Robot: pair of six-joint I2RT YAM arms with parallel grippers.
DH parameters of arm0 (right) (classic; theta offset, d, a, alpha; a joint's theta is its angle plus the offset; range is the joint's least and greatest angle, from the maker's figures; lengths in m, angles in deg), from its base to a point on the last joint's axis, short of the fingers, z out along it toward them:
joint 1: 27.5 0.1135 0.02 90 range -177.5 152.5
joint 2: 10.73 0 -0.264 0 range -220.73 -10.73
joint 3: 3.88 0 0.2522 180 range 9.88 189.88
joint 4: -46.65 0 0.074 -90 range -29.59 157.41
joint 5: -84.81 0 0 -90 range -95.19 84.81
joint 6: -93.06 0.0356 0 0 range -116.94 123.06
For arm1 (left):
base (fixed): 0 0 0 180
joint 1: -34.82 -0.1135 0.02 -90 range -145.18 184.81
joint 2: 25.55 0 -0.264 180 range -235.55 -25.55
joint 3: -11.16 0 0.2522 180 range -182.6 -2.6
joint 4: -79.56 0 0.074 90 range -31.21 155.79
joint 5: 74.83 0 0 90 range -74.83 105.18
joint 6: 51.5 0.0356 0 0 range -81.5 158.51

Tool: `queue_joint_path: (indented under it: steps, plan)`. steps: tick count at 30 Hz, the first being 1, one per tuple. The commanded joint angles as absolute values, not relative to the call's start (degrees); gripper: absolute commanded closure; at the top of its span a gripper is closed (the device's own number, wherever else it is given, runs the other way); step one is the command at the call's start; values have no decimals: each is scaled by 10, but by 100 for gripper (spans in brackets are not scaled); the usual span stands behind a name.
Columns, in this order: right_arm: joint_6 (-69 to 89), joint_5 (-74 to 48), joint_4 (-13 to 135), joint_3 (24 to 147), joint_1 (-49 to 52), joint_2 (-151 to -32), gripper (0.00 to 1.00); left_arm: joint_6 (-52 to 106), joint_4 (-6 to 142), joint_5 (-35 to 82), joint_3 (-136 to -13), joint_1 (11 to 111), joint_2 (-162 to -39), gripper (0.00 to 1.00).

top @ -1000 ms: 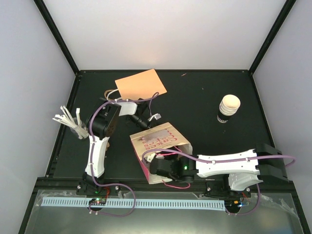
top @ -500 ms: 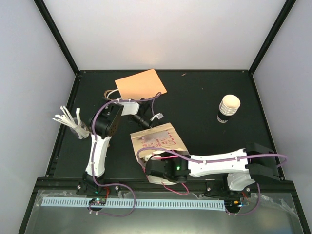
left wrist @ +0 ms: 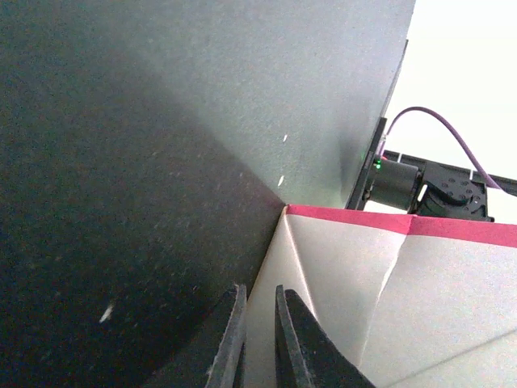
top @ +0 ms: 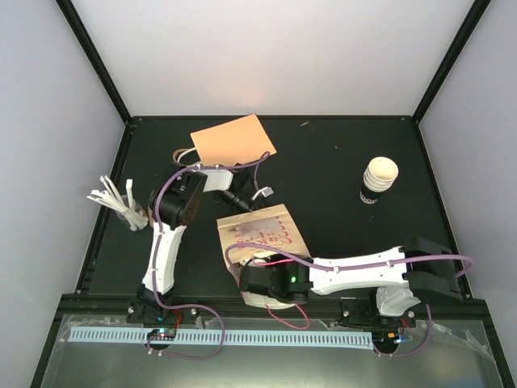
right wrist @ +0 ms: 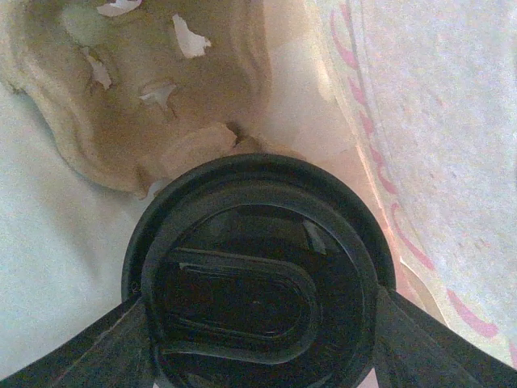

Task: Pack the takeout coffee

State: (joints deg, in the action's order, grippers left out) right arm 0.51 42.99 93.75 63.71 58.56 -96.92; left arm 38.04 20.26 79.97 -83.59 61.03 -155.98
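Note:
A stack of cream-white paper cups with a dark lower part stands at the right of the table, away from both arms. The printed paper bag [top: 266,230] lies in the middle. My left gripper [top: 241,206] is at the bag's far edge. In the left wrist view the left gripper [left wrist: 258,295] is shut on a fold of the bag [left wrist: 388,299]. My right gripper [right wrist: 258,315] is inside the bag, hidden from above. Its fingers [right wrist: 121,331] are shut on either side of a black-lidded cup [right wrist: 258,275]. The brown pulp carrier [right wrist: 145,89] lies just beyond it.
A flat orange-brown paper bag [top: 233,139] lies at the back left. A bundle of thin white sticks [top: 113,200] stands at the left edge. The right arm's forearm [top: 363,271] stretches across the near right of the table. Black rails border the table.
The right arm has pushed further left into the bag, and the bag's mouth side has narrowed and shifted. The left wrist has edged right, still holding the bag's edge.

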Motion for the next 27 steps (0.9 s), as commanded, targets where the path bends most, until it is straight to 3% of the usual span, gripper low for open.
queue_joint_path:
  steps: [1,14,27]
  plan:
    - [73,395,933,627,580,-972,57,409,205,849,-847,626,-1584,86]
    - [206,397,951,636,580,-956,55,410,212,865,-848,638,-1592,86]
    - [239,404,906,573,566,-907,54,412,209,873,-846,643,-1589,86]
